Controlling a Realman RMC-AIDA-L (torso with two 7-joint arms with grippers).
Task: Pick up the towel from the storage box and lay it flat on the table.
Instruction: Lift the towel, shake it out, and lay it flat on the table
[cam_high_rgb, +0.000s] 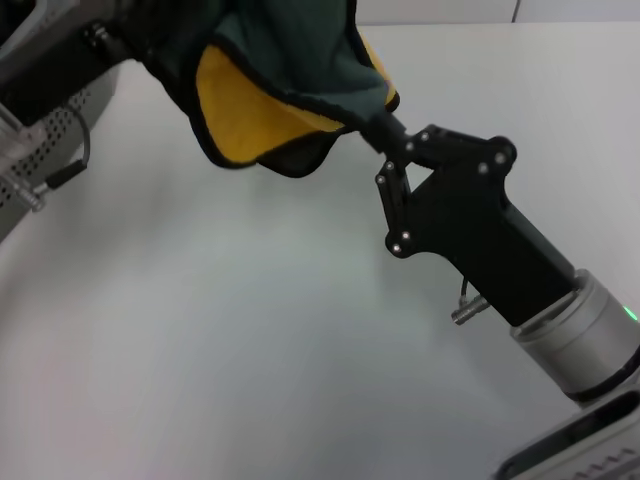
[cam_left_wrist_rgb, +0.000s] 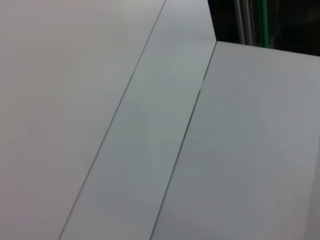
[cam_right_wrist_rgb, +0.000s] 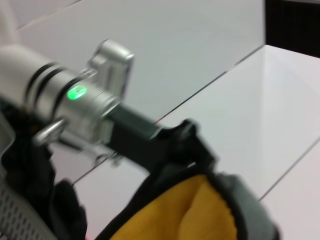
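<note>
While your right gripper (cam_high_rgb: 383, 133) pinches the towel (cam_high_rgb: 290, 70), the cloth hangs bunched above the table (cam_high_rgb: 230, 330).

Your right fingers are clamped on a black-trimmed fold, green side up, yellow showing underneath. Your left gripper (cam_right_wrist_rgb: 180, 137) reaches into the same bundle, but you cannot tell whether its fingers grip. Look left: the storage box (cam_high_rgb: 45, 140) sits at the edge, towel clear of it.

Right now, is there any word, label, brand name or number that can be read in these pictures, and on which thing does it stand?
No text can be read in any view.
Towel, held up by both grippers: no label showing.
Storage box: only perforated wall visible, no label in sight.
Right gripper: no markings; left gripper: none either.
Table: plain.
</note>
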